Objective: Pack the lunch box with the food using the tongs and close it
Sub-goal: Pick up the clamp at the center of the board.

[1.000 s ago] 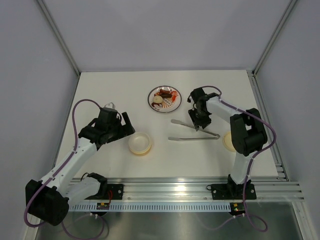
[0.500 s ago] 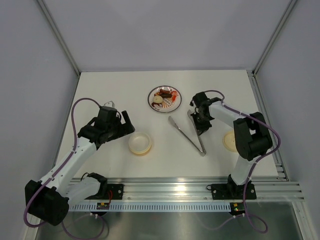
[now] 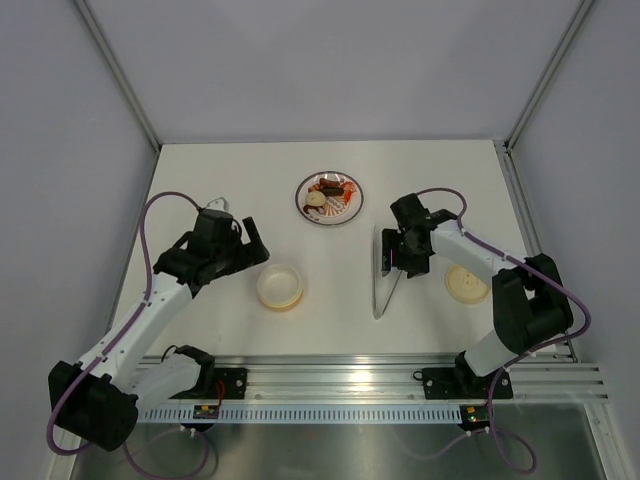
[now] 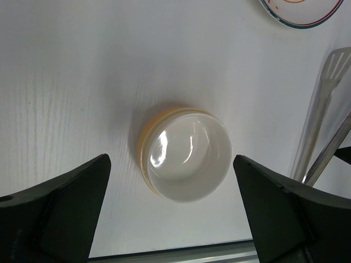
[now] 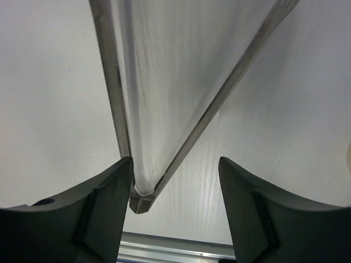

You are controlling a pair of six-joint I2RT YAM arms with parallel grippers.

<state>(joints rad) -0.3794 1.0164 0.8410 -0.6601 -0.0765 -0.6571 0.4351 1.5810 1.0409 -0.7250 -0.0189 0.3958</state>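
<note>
The cream-yellow lunch box [image 3: 280,286] stands empty on the table, and the left wrist view shows it [image 4: 186,153] lying just ahead of my open left gripper [image 4: 170,160]. From above, that left gripper [image 3: 255,248] hovers at the tub's upper left. The silver tongs [image 3: 381,275] lie lengthwise right of the tub, their joined end [image 5: 140,200] between the fingers of my right gripper [image 5: 175,160]. That gripper's jaws stand apart: one tong arm rests against the left finger, with a wide gap to the right finger. The food [image 3: 328,192] sits on the patterned plate [image 3: 350,208].
The flat cream lid [image 3: 467,284] lies right of my right gripper [image 3: 400,255]. A metal rail [image 3: 380,375] runs along the near table edge. Grey walls close in both sides. The tongs' flat tip [image 4: 337,60] and the plate's rim [image 4: 307,22] show in the left wrist view.
The tongs have swung from lying crosswise to pointing lengthwise. My right gripper moved right and nearer with them, closed, then opened its jaws. The left arm has held still.
</note>
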